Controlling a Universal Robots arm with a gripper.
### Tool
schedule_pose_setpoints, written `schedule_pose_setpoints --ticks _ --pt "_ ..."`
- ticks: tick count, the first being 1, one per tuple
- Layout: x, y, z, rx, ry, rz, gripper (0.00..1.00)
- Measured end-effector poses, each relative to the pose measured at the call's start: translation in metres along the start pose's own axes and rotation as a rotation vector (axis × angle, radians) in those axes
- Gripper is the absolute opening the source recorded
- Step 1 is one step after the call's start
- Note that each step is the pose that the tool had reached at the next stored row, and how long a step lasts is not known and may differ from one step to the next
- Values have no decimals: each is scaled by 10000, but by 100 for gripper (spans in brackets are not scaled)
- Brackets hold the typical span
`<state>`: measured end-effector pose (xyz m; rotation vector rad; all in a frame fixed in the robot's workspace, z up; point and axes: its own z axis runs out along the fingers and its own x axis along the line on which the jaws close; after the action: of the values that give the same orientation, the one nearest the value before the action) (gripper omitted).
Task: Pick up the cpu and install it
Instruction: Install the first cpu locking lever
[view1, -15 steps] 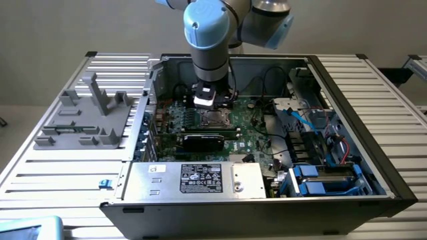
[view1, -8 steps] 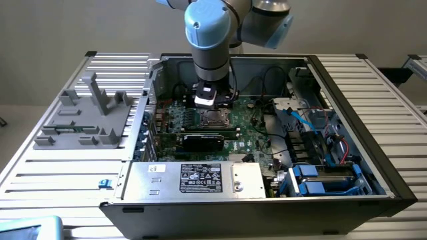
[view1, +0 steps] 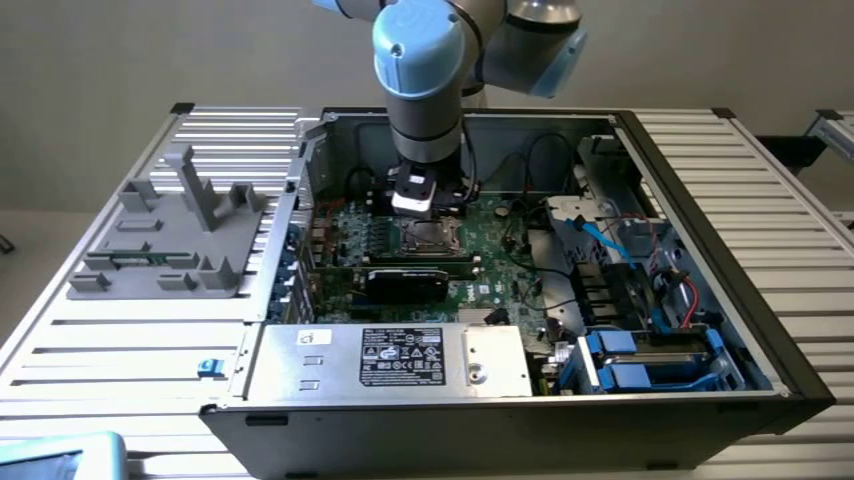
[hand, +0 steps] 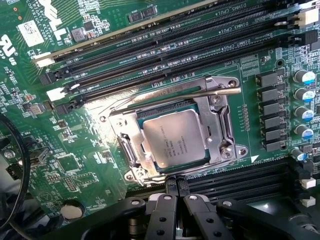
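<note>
- Silvery-grey metal tops the cpu (hand: 174, 137), a small flat square chip with faint printed text – in the wrist view it lies flat inside the socket frame (hand: 220, 145), a shiny steel surround with screws at its corners and a slim lever bar along one side.
- Green circuit board, the motherboard (hand: 75, 150), spreads around the socket; long black memory slots (hand: 165, 47) run in parallel rows beside it, and a row of small cylindrical capacitors (hand: 304, 105) stands near one edge.
- Black jointed fingers of the gripper (hand: 176, 185) show in the wrist view, pressed together with nothing between them, tips just beside the socket frame and apart from the cpu.
- From the exterior view the wider setting appears – an open computer case (view1: 694, 200) lying on a ribbed metal table (view1: 120, 340), with the arm (view1: 427, 90), grey with light-blue joint caps, reaching straight down into it.
- Inside the case, that view shows a silver box with a black label (view1: 387, 360) at the near wall, blue-tabbed drive bays (view1: 641, 355) toward the exterior view's right, and loose black cables.
- Grey plastic fixture (view1: 180, 235) with upright posts sits on the table at the exterior view's left, outside the case.
</note>
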<state>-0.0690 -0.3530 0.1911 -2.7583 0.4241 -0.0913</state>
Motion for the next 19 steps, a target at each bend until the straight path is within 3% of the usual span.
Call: schedule_pose_setpoints --ticks 19 --pt "24 -6 6 3 22 30 12"
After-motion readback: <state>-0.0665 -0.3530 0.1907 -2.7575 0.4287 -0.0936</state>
